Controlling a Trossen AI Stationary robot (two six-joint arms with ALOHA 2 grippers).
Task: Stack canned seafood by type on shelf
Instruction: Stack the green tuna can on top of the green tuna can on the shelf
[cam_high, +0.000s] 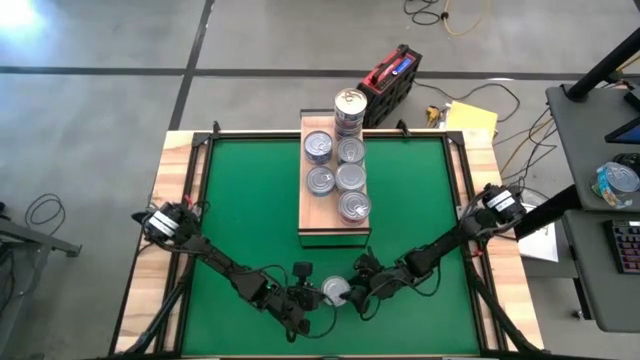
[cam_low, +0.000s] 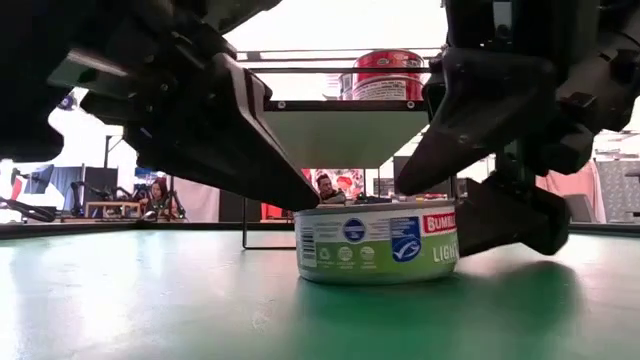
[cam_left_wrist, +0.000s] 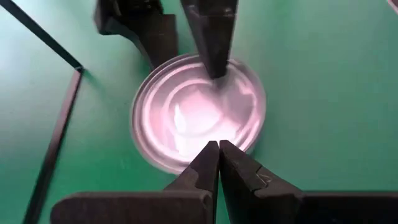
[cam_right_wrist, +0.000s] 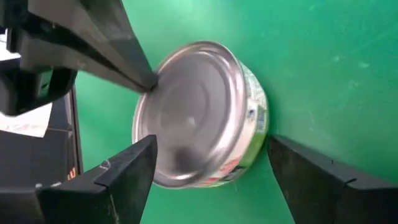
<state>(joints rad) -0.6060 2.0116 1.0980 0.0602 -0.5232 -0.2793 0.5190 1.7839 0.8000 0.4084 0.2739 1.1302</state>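
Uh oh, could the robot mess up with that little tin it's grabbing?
Maybe, in two ways.

1. The right gripper stands open at the can on the green mat, with one finger over the lid and the other beside the can. If it shuts off-centre, the can might slide or tip.

2. The shut left gripper sits right at the can's edge, close to the right gripper's fingers. The two might bump when the can is lifted.

Shelf at mat centre running toward twelve o'clock, six cans on it, stack at the twelve o'clock end, lone can on mat at six o'clock
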